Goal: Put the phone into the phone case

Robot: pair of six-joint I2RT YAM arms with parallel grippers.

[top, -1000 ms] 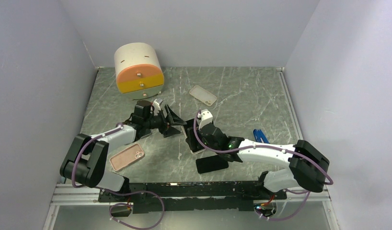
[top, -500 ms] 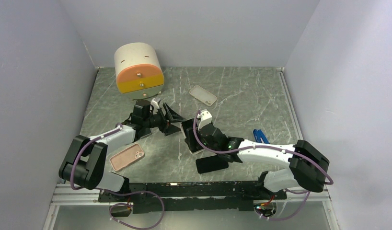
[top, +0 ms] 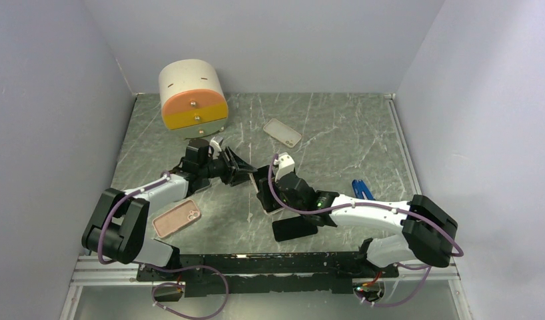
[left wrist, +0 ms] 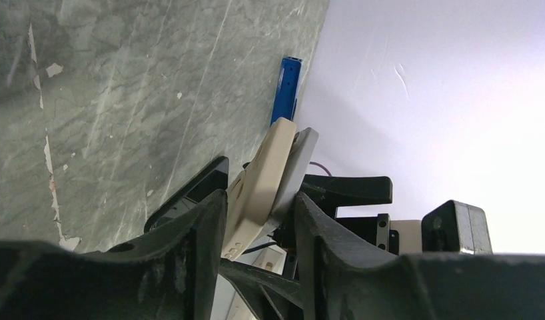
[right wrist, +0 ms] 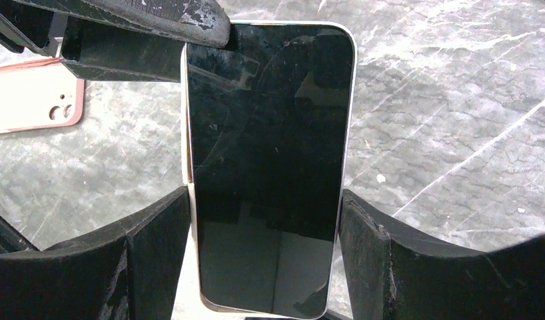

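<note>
My right gripper is shut on a phone with a black screen and holds it by its long sides above the table; in the right wrist view the gripper has both fingers against the phone's edges. A cream phone case lies against the phone's silver back, and a thin cream edge shows along the phone's left side. My left gripper is closing around the far end of the phone and case.
A pink case and a black phone lie near the front. A clear case lies at the back. A cream drawer unit with orange and yellow fronts stands back left. A blue stapler lies to the right.
My left gripper's wide-open jaws have partly closed around the far end of the phone and case. The right gripper has held the phone nearly still.
</note>
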